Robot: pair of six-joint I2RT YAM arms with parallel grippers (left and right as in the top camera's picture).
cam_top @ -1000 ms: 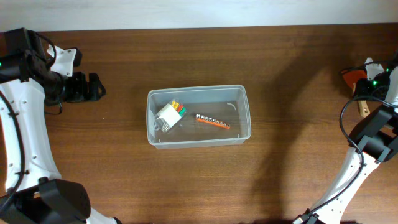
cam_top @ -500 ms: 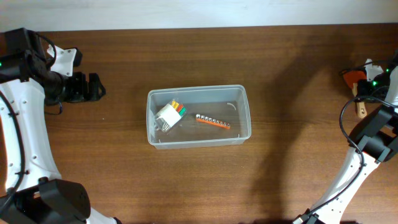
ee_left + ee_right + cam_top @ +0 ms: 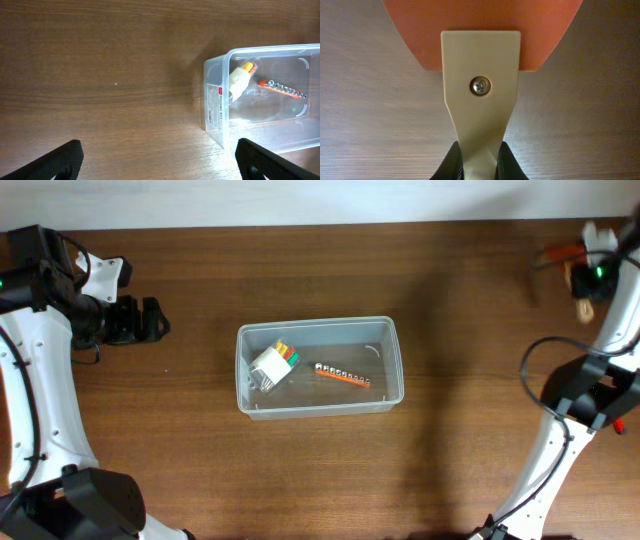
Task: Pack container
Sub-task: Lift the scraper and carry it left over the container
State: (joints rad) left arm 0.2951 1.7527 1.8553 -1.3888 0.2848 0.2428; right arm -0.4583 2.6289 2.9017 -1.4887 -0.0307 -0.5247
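Pinches scraper point(image 3: 480, 35) by wooden handle in right claw point(image 3: 479, 162), blade free, likely for carrying to container point(image 3: 396, 394); holds left claw point(image 3: 160, 165) spread, empty, facing container.

This looks like a robotics lab or test station, not a home. Two white and black robot arms, the left arm point(image 3: 30, 395) and the right arm point(image 3: 618, 310), stand at the ends of a plain dark wood-grain surface point(image 3: 200, 470). A loose black cable point(image 3: 524, 370) hangs at the right one. The things are workshop items: a clear plastic container point(image 3: 399, 360) holding an orange rail of metal sockets point(image 3: 342, 375), and a scraper point(image 3: 480, 100) clamped between the right arm's fingers point(image 3: 449, 165). Beyond the far edge only a pale strip point(image 3: 300, 200) shows; wall or floor, I cannot tell.
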